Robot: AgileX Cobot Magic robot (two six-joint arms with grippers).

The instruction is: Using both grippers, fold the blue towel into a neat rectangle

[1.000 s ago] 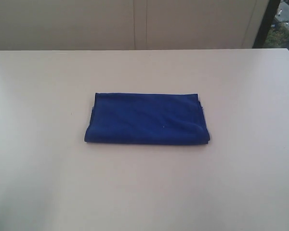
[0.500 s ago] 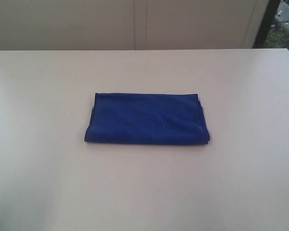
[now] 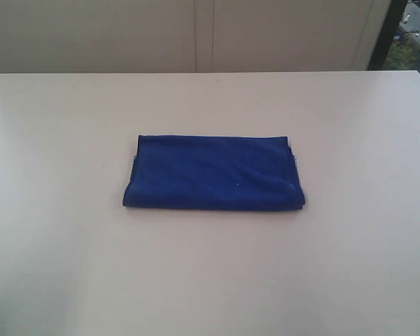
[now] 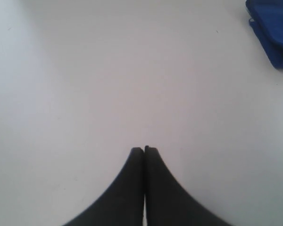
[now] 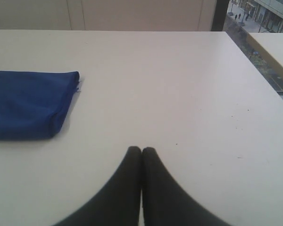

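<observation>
**Towel check.** The blue towel (image 3: 213, 173) lies flat near the middle of the table (image 3: 56, 266). It is already a compact layered rectangle, with its long side running across the exterior view. Judgement: the folding looks done or all but done. The step in hand reads as a last inspection with both arms off the cloth.

**How to do it well, left to right:**
- **Left short edge:** the layers look slightly offset. If you tidy it, part the jaws before you come in. Pinch all the layers at once so the stack doesn't shear.
- **Near long edge:** a rounded fold that looks even. Leave it alone.
- **Right short edge:** a loose thread (image 5: 78, 87) sticks out at the far corner, and the near corner bulges a little. Nudge, don't drag; a soft cloth will probably slide whole on this smooth top.
- **Both ends:** if you touch it at all, work both ends together so the rectangle doesn't skew.

**Arm pose:**
- **Left gripper (image 4: 144, 149):** the fingertips are pressed together with nothing between them, over bare table. It is well apart from the towel; only a corner of the cloth shows in that wrist view.
- **Right gripper (image 5: 141, 149):** the jaws are likewise together and empty, over bare table. The towel's right end lies off to one side, clearly apart.
- **Exterior view:** neither arm shows here, so you can't judge reach or elbow from it.
</observation>
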